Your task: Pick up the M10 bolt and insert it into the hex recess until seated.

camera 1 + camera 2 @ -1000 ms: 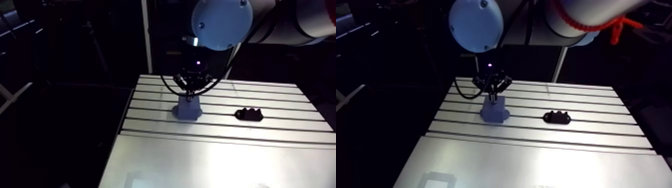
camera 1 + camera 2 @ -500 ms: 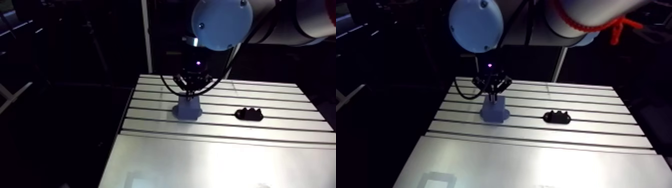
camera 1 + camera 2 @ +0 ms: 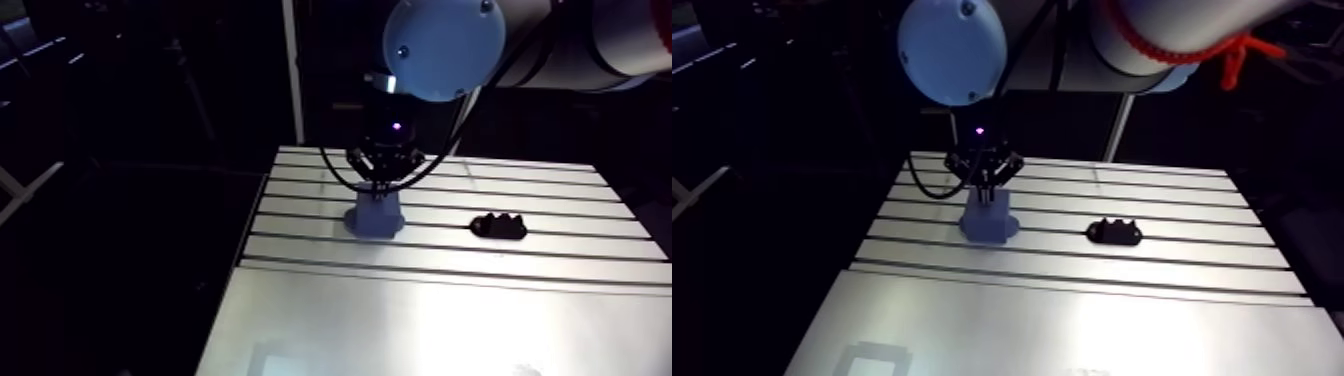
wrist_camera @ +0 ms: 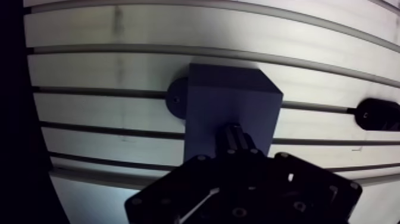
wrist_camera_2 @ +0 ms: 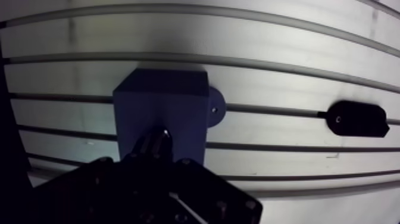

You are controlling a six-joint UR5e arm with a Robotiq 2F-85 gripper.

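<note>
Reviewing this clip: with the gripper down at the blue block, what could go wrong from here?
1. The gripper sits right at the blue block, hiding the recess. Alignment cannot be checked, so a misaligned bolt might jam on the rim instead of seating.
2. The block stands on the slotted table with a small foot tab. Whether it is fastened is unclear, so an off-centre push could tilt or shift it.

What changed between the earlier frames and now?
Nothing among the parts visibly moved. The whole arm view shifts slightly, which is the camera, not the things. The end effector stays right over the blue block. The black part lies where it was on the table, apart from the block. No grasp or release shows.
</note>
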